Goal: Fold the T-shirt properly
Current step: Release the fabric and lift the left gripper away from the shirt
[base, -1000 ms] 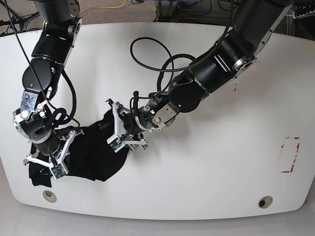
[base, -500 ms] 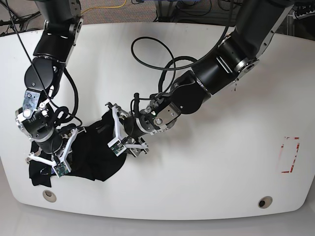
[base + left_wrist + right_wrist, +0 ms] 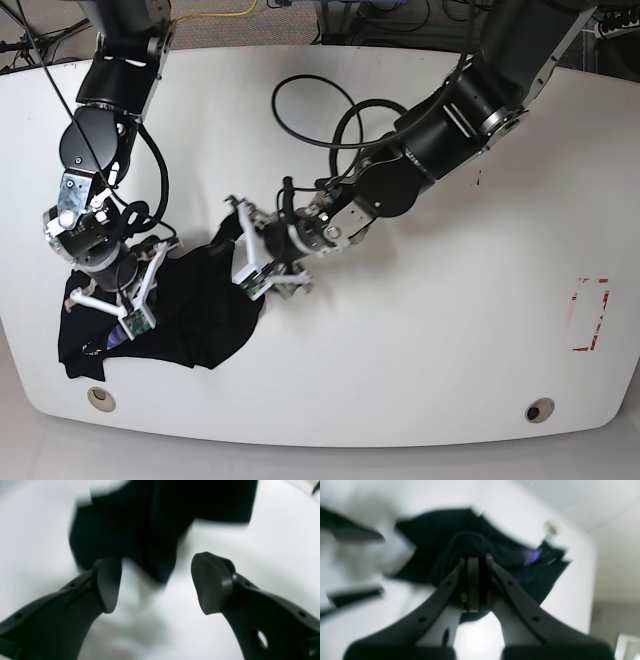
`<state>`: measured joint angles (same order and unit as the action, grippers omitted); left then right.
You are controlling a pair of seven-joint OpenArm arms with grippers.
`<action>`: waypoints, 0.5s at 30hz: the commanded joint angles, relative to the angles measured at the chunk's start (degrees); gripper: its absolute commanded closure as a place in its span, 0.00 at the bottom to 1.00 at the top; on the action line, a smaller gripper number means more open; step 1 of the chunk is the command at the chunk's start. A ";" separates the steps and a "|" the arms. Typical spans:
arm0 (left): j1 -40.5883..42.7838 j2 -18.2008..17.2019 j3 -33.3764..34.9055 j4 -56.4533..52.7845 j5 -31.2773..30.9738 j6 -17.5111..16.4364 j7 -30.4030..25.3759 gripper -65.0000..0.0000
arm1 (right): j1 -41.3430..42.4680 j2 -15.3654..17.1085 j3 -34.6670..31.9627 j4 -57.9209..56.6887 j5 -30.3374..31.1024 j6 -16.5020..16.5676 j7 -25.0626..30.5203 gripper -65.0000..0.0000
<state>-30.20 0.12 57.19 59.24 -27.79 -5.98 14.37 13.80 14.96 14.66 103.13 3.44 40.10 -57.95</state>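
The black T-shirt [image 3: 195,310] lies bunched at the front left of the white table [image 3: 420,340]. My right gripper [image 3: 473,563] is shut, with a fold of the T-shirt [image 3: 437,542] pinched at its tips. In the base view it points down over the cloth's left part [image 3: 112,318]. My left gripper [image 3: 160,587] stands open well above the table. A blurred corner of the T-shirt [image 3: 140,530] lies just beyond its fingers [image 3: 212,585], with only bare table between them. In the base view it sits at the cloth's right edge [image 3: 232,258].
A red marked rectangle [image 3: 590,315] is at the table's right side. Two round holes [image 3: 100,397] [image 3: 540,410] sit near the front edge. Black cables [image 3: 320,110] loop over the table's back middle.
My right arm has moved slightly down and sideways with the cloth pinched. My left gripper has drawn slightly right, away from the cloth.
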 commanded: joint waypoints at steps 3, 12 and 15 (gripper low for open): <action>-1.32 -0.25 -2.20 0.67 0.05 0.22 -1.49 0.33 | 2.07 0.82 0.25 1.00 0.47 -0.32 1.91 0.97; -1.50 -0.25 -4.05 0.67 0.05 0.13 -1.49 0.33 | 2.33 0.91 0.25 1.00 0.47 -0.32 1.91 0.97; -1.50 -0.34 -4.05 0.76 0.05 0.13 -1.40 0.33 | 2.42 0.91 0.16 1.00 0.47 -0.32 1.91 0.97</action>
<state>-31.07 0.12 53.32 59.37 -27.49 -5.67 13.30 14.50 15.22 14.68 103.11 3.20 40.01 -57.69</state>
